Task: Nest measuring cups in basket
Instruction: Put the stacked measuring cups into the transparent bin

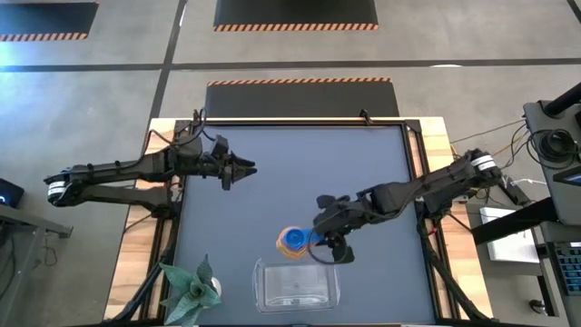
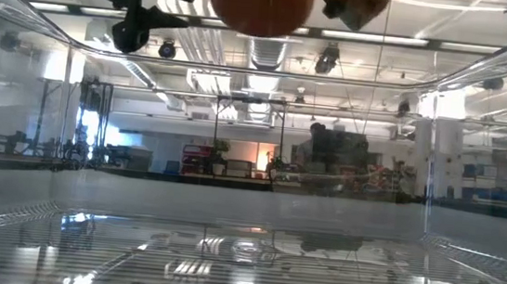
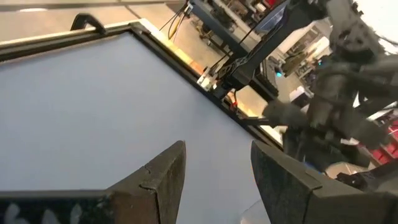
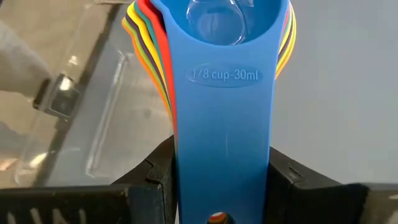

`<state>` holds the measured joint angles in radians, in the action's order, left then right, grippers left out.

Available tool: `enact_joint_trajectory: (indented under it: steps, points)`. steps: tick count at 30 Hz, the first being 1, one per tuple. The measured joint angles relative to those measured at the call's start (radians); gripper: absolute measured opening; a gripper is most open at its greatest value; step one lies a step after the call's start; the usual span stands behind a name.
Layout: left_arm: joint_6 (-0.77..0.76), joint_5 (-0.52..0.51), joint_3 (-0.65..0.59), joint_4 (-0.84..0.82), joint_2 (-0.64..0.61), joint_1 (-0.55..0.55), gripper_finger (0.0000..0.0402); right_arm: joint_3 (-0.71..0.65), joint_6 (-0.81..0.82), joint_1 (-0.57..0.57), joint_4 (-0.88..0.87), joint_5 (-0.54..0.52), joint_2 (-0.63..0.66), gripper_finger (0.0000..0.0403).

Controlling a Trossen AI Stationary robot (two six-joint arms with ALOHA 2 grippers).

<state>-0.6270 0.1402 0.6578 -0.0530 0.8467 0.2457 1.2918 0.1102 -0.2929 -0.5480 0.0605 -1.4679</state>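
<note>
Right wrist view: measuring cups point(image 4: 224, 93) stacked, handles clamped between right gripper point(image 4: 221, 180) jaws.

Two dark jointed arms, white wrist bands, black cables.

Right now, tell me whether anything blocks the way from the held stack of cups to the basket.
Nothing visible does. The right hand holds the nested measuring cups by their handles just beyond the clear basket, which looks empty.
</note>
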Motion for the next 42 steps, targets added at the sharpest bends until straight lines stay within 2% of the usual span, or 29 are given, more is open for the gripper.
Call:
enact_joint_trajectory:
  steps: [10, 18, 24, 31, 42]
  points:
    - [0.116, 0.001, 0.002, -0.062, -0.081, 0.0, 0.0165, 0.101, 0.099, -0.078, 0.023, 0.0, -0.156, 0.0132]
    - [0.168, 0.0, 0.001, -0.122, -0.08, 0.001, 0.0165, 0.155, 0.126, -0.127, 0.06, 0.044, -0.25, 0.0132]
    - [0.107, -0.047, 0.0, -0.11, -0.08, 0.0, 0.0165, 0.155, 0.129, -0.126, 0.076, 0.04, -0.298, 0.0132]
    - [0.013, -0.05, 0.0, -0.071, -0.084, 0.0, 0.0165, 0.155, 0.114, -0.128, 0.088, 0.053, -0.373, 0.0132]
    - [-0.049, -0.052, 0.0, -0.066, -0.086, 0.0, 0.0165, 0.152, -0.025, -0.124, 0.089, 0.079, -0.394, 0.0132]
